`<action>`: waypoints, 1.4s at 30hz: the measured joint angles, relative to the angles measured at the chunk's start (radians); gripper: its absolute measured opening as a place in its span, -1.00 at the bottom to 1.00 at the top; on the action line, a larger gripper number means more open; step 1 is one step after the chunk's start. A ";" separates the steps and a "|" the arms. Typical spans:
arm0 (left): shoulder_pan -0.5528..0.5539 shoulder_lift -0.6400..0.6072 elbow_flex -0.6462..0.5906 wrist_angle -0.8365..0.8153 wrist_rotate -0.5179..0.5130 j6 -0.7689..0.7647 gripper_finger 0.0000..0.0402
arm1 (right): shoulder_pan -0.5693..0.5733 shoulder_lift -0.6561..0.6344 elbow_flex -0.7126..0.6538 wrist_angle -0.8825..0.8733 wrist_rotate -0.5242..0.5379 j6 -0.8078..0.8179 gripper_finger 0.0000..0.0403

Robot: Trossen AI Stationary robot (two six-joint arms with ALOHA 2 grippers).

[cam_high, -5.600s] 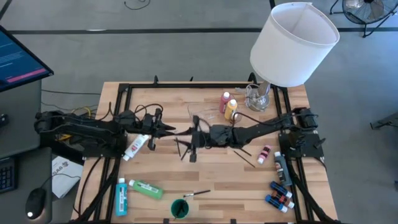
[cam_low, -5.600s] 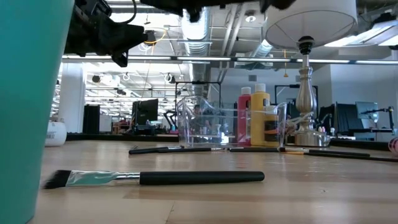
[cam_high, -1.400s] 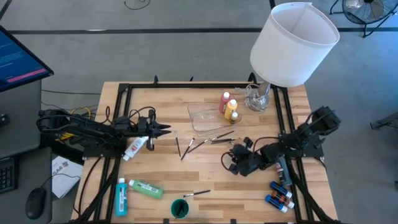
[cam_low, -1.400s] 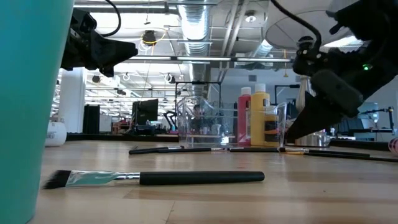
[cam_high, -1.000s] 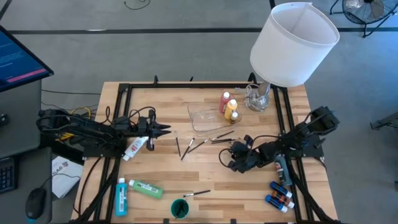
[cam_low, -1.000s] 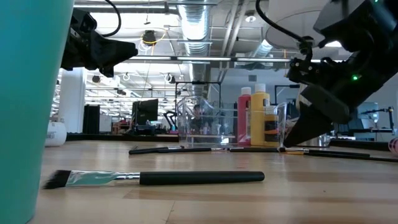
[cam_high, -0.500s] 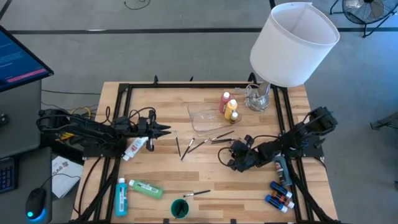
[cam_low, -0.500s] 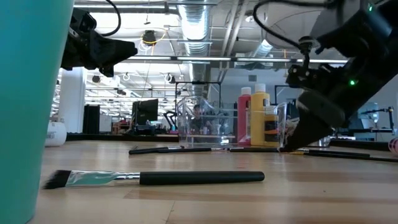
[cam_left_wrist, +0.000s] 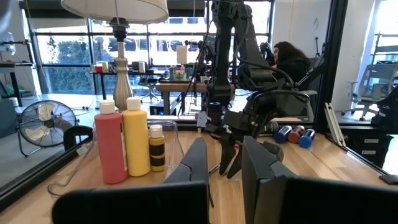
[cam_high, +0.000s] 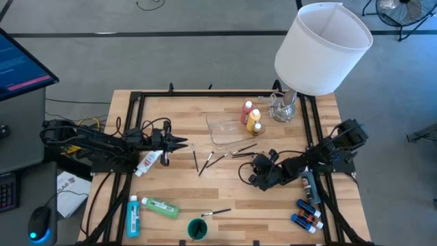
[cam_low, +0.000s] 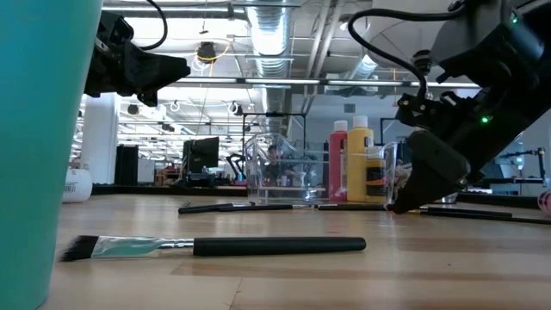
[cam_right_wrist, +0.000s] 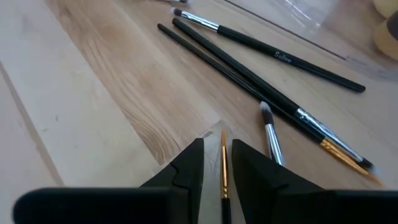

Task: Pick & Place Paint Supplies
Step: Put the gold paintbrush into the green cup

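The right gripper [cam_right_wrist: 212,163] is hanging low over the table [cam_high: 177,184], and a thin gold-tipped brush [cam_right_wrist: 224,167] is sitting in the narrow gap between its fingers, pointing forward past the tips. The fingers are standing nearly closed around the handle; whether they are actually squeezing it or only flanking it I cannot tell. Just ahead of the gripper, a cluster of dark brushes [cam_right_wrist: 249,74] is lying crossed on the wood, with the clear tray [cam_high: 225,127] and the red and yellow bottles [cam_high: 250,116] farther beyond.

The left gripper [cam_high: 181,143] is waiting closed and empty, well apart from the right one, with a white tube [cam_high: 149,162] beside it.

The risk, as I judge it, is that so thin a handle is offering little to grip: it could pivot or slide out on lifting. Any forward drift could also push the brush tip into the cluster ahead and scatter it.
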 joint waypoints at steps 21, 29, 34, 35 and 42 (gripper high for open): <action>-0.001 0.000 0.000 0.002 0.000 -0.003 -1.00 | 0.010 -0.022 -0.006 -0.023 -0.004 0.031 -1.00; -0.001 0.000 0.000 0.003 0.000 -0.003 -1.00 | 0.020 -0.097 -0.011 0.013 -0.030 -0.044 -1.00; -0.001 0.000 0.000 0.003 0.000 -0.003 -1.00 | 0.022 -0.106 -0.010 0.064 -0.009 -0.072 -1.00; -0.001 0.000 0.000 0.004 0.000 -0.003 -1.00 | 0.022 -0.107 -0.009 0.087 -0.008 -0.086 -1.00; -0.001 0.000 0.000 0.003 0.000 -0.001 -1.00 | 0.022 -0.109 -0.007 0.297 0.004 -0.240 -1.00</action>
